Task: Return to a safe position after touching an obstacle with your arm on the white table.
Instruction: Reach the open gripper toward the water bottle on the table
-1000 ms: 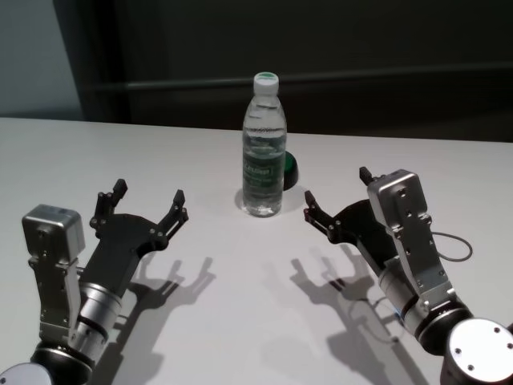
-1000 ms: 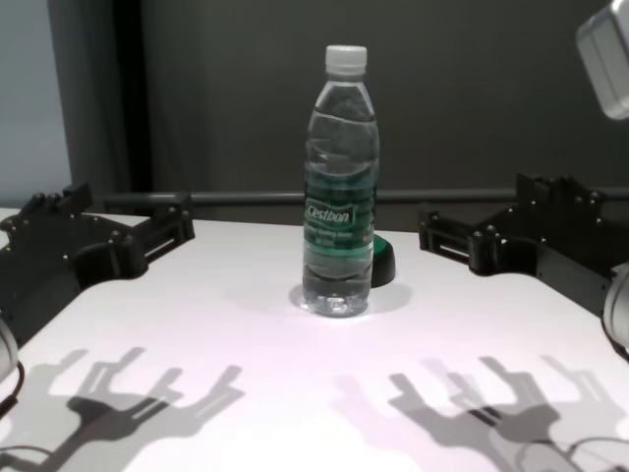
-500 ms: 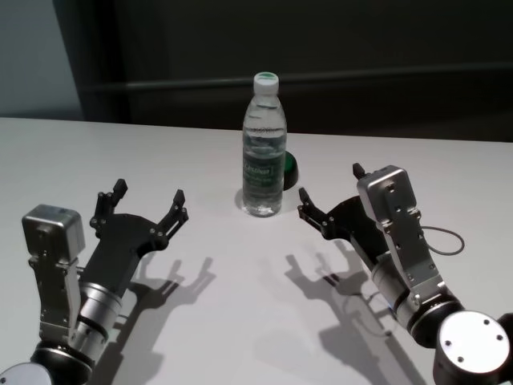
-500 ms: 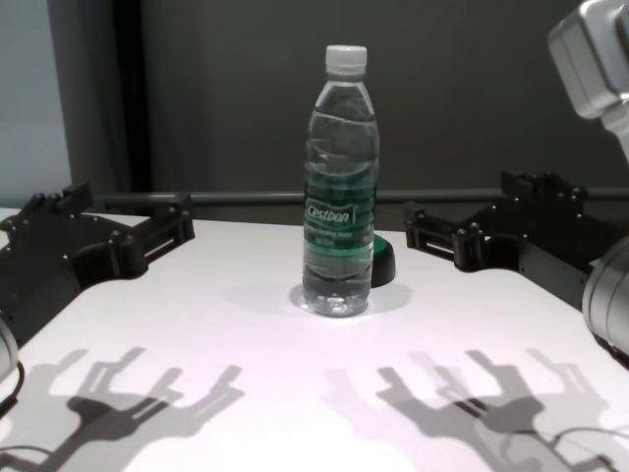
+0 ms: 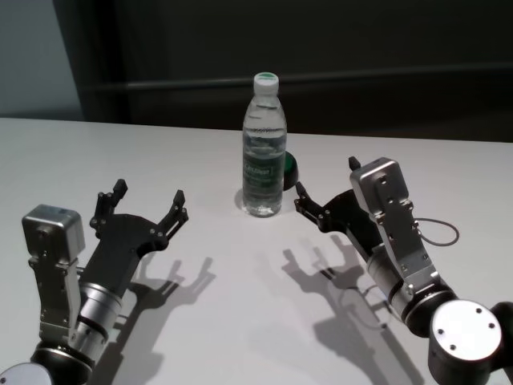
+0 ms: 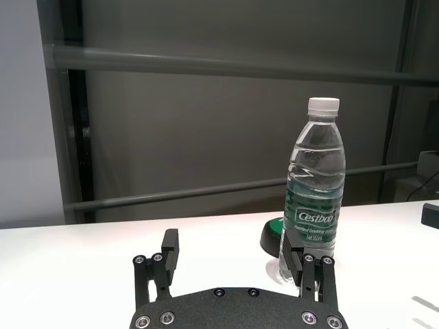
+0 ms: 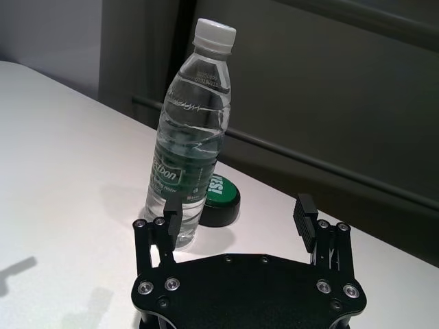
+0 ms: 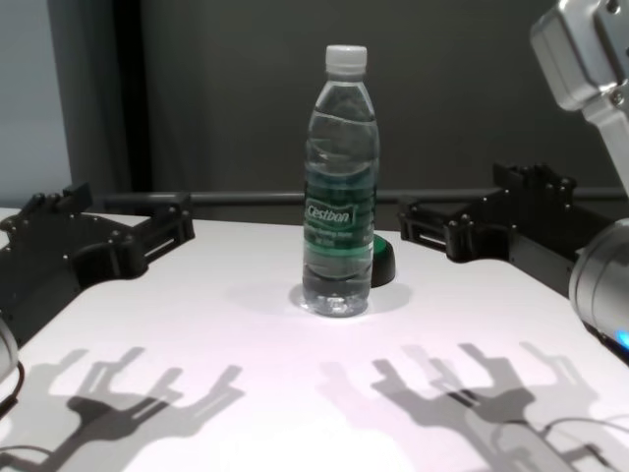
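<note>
The obstacle, a tall clear water bottle [image 5: 264, 152] with a white cap and green label, stands upright near the middle of the white table [image 5: 80, 152]. It also shows in the chest view [image 8: 341, 187], the left wrist view [image 6: 317, 199] and the right wrist view [image 7: 188, 157]. My right gripper [image 5: 326, 178] is open and empty just right of the bottle, its nearer fingertip a small gap from it [image 8: 457, 202] [image 7: 236, 205]. My left gripper [image 5: 149, 195] is open and empty, well left of the bottle and nearer to me [image 6: 232, 240] [image 8: 128, 211].
A small dark dome with a green top [image 5: 289, 168] sits right behind the bottle, close to the right gripper's fingers [image 7: 219, 199]. A thin cable [image 5: 445, 234] loops beside the right forearm. A dark wall with a rail [image 6: 206, 192] stands behind the table's far edge.
My right gripper has moved left and forward, closer to the bottle. The left arm and the bottle have not moved.
</note>
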